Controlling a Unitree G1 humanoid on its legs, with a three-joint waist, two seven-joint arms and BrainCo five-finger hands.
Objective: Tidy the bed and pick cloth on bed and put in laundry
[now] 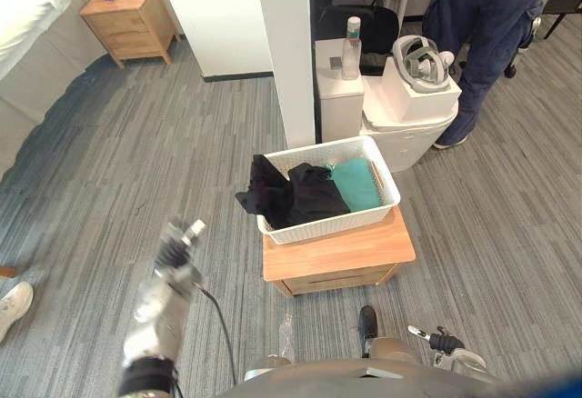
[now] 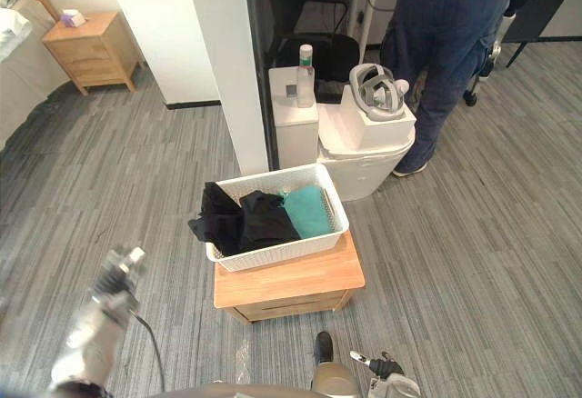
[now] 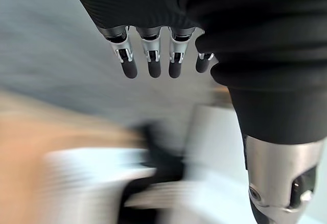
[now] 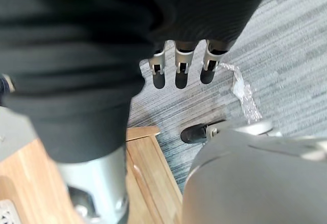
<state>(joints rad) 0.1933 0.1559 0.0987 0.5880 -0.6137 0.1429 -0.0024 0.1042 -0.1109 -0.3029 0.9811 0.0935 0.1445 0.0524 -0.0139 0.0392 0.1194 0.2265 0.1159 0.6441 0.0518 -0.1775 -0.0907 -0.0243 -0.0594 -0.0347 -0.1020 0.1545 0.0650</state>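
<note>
cloth (image 1: pixel 305 196) (dark, teal) in basket (image 1: pixel 327 226); wrist views: left hand (image 3: pixel 149 63), right hand (image 4: pixel 183 66) fingers straight, empty.

Both head eyes looked down from above at the white basket (image 1: pixel 327 225) on its wooden stand (image 1: pixel 338 251) (one scene, slightly offset). Each wrist camera peered closely along its own arm: the left hand (image 3: pixel 153 63) toward the basket, the right hand (image 4: pixel 182 70) toward floor (image 4: pixel 286 45) and stand.
</note>
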